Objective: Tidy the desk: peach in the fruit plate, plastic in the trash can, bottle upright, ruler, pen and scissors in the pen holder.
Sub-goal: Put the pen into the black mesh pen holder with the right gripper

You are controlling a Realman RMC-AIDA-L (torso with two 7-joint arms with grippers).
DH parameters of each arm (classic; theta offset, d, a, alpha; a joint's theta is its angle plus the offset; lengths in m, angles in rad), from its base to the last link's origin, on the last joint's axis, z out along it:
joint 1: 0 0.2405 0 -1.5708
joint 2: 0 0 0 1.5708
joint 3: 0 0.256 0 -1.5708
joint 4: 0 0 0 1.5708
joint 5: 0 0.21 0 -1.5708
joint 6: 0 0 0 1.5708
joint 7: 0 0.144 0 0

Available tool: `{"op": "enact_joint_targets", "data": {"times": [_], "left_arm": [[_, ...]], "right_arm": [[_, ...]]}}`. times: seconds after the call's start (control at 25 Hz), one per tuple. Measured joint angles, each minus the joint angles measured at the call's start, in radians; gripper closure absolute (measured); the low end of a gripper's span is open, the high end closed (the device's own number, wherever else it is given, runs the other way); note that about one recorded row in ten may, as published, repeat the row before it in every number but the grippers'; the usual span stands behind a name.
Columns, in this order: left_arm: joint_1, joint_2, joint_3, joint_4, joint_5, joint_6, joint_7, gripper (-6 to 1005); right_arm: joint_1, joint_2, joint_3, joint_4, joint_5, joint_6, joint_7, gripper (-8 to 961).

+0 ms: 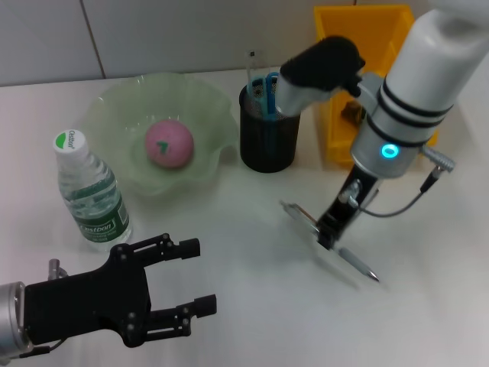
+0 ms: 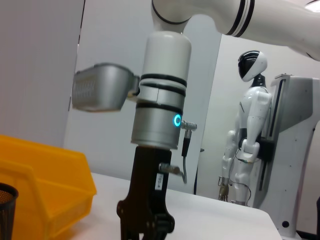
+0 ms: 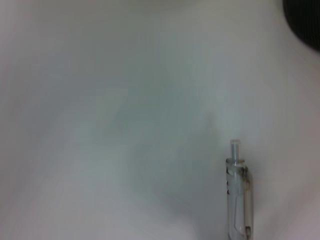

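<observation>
My right gripper (image 1: 328,232) is down at the table right of centre, shut on the middle of a clear grey pen (image 1: 355,264) that slants across the white top; the right wrist view shows the pen's end (image 3: 236,195). The left wrist view takes in that gripper (image 2: 146,227) from the side. The black mesh pen holder (image 1: 267,141) holds blue-handled scissors (image 1: 267,88) and a clear ruler (image 1: 252,67). A pink peach (image 1: 170,143) lies in the green fruit plate (image 1: 114,115). The bottle (image 1: 92,191) stands upright. Plastic is in view. My left gripper (image 1: 197,277) hangs open at front left.
The yellow trash can (image 1: 340,145) stands behind my right arm, beside the pen holder, and its wall (image 2: 45,185) fills the left wrist view's lower corner. A white humanoid robot (image 2: 247,145) stands beyond the table's far edge.
</observation>
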Motion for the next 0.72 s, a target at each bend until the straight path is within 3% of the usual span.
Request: {"op": "enact_joint_targets", "data": {"times": [0.32, 0.72], "left_arm": [[0.011, 0.001, -0.002, 0.0, -0.03, -0.001, 0.009, 208], [0.01, 0.001, -0.011, -0.004, -0.041, -0.013, 0.028, 208]], "right_arm": [[-0.123, -0.001, 0.154, -0.16, 0.161, 0.038, -0.273, 841], [-0.261, -0.002, 0.349, -0.162, 0.468, 0.123, -0.69, 842]]}}
